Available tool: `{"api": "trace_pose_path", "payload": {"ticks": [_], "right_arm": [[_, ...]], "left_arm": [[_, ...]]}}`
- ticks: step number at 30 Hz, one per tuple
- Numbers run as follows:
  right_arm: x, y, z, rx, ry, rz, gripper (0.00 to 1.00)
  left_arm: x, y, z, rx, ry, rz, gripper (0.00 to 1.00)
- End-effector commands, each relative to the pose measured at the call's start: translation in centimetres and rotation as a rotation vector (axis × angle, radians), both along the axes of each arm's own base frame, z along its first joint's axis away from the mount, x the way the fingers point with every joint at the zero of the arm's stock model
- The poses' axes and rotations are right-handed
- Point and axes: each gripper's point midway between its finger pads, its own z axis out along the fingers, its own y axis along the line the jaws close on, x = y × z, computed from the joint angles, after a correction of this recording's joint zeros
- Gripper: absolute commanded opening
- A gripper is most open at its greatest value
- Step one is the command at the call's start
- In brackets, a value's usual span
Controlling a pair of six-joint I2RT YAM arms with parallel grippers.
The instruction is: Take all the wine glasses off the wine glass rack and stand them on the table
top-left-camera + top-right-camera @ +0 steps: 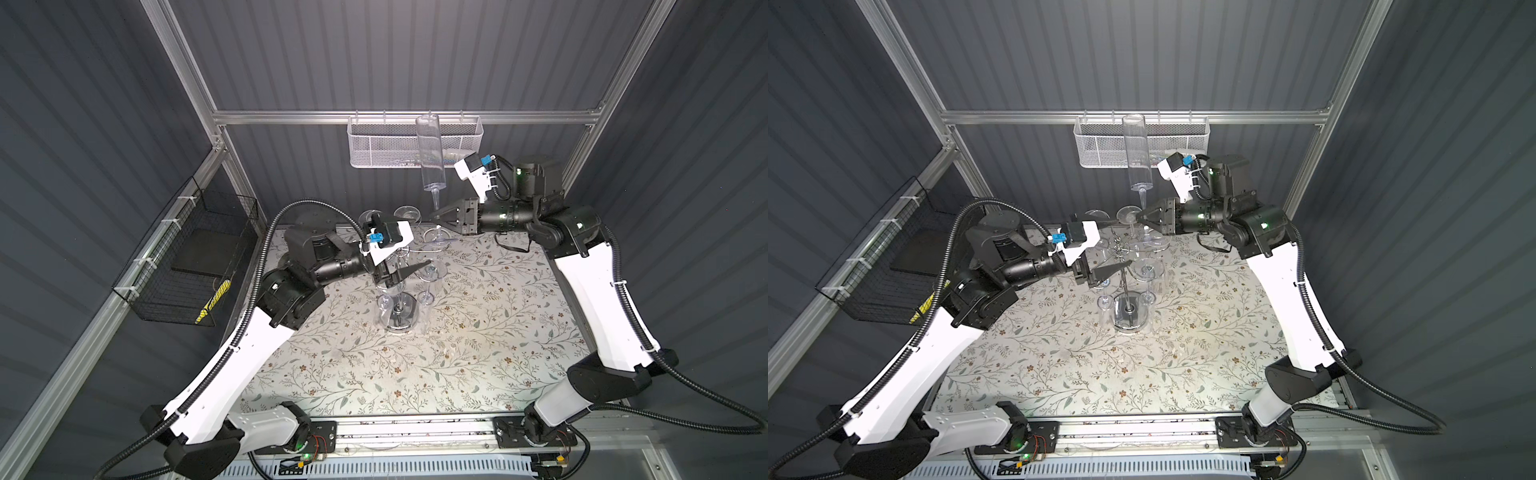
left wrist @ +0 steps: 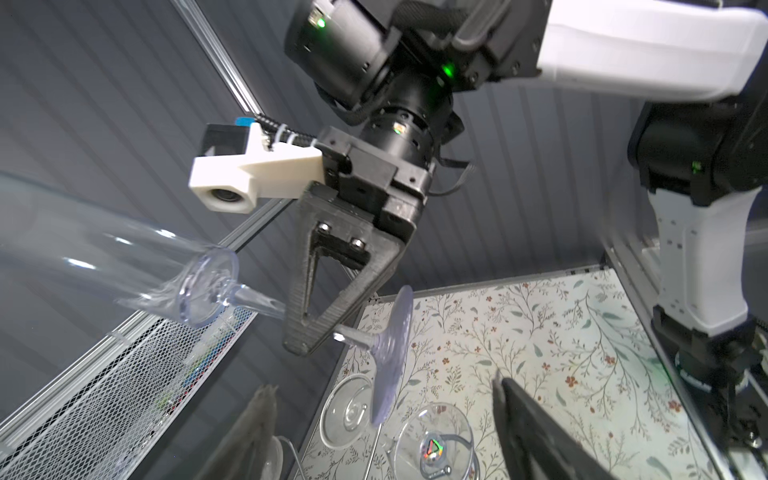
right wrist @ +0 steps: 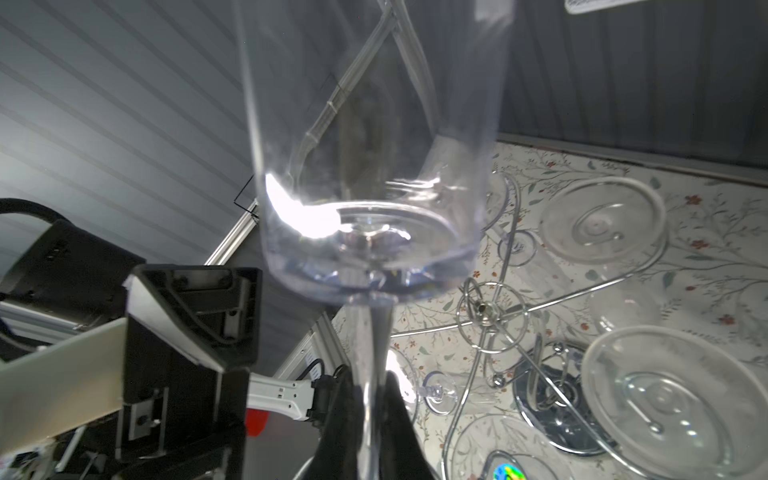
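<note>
My right gripper (image 1: 434,216) (image 1: 1140,217) is shut on the stem of a clear wine glass (image 1: 431,153) (image 1: 1138,153), which stands bowl-up in the air behind and above the wine glass rack (image 1: 399,311) (image 1: 1131,313). In the right wrist view the stem runs between the two dark fingers (image 3: 332,415) and the bowl (image 3: 374,145) fills the picture. The left wrist view shows that gripper (image 2: 307,336) pinching the stem between the bowl and the foot (image 2: 390,345). My left gripper (image 1: 1121,245) (image 2: 382,384) is open beside the rack's top, holding nothing. Several other glasses (image 1: 432,270) (image 3: 602,224) hang upside down from the chrome arms.
A white mesh basket (image 1: 411,141) hangs on the back rail right behind the raised glass. A black wire basket (image 1: 191,266) is fixed to the left wall, with a yellow-black item (image 1: 214,301) inside. The floral table cover (image 1: 457,365) stretches toward the front.
</note>
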Motion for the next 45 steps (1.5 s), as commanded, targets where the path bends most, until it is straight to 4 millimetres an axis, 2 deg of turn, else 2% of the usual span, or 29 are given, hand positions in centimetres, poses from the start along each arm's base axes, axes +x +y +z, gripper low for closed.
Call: {"api": "trace_pose_path", "payload": {"ticks": [1, 5, 10, 15, 21, 32, 34, 40, 45], "right_arm": [[0.5, -1.8, 2.7, -0.043, -0.245, -0.087, 0.00], [0.2, -2.4, 4.3, -0.030, -0.474, -0.114, 0.00], [-0.2, -2.3, 4.3, -0.009, -0.611, -0.136, 0.00], [-0.6, -0.9, 3.6, -0.031, -0.650, -0.106, 0.00], [-0.8, 0.3, 2.7, -0.043, -0.649, -0.074, 0.00], [-1.2, 2.5, 1.1, -0.081, -0.648, -0.005, 0.00], [-1.4, 2.8, 0.2, -0.109, -0.626, 0.017, 0.00], [-2.0, 3.7, -0.9, -0.140, -0.610, 0.057, 0.00], [-2.3, 4.1, -1.5, -0.163, -0.608, 0.070, 0.00]], "left_arm": [[-0.2, 1.0, 3.7, -0.169, 0.082, 0.027, 0.86], [1.1, 1.3, 6.1, -0.269, 0.243, 0.011, 0.87], [4.5, 2.6, 8.3, -0.426, 0.417, -0.080, 0.87], [6.0, 1.2, 9.4, -0.463, 0.519, -0.165, 0.86], [5.8, 0.4, 10.9, -0.505, 0.547, -0.287, 0.86], [5.9, 0.0, 11.0, -0.511, 0.576, -0.329, 0.81], [6.0, 0.0, 10.9, -0.516, 0.576, -0.322, 0.80], [6.1, 0.1, 10.8, -0.523, 0.571, -0.316, 0.71], [6.3, 0.4, 10.6, -0.538, 0.565, -0.288, 0.54]]}}
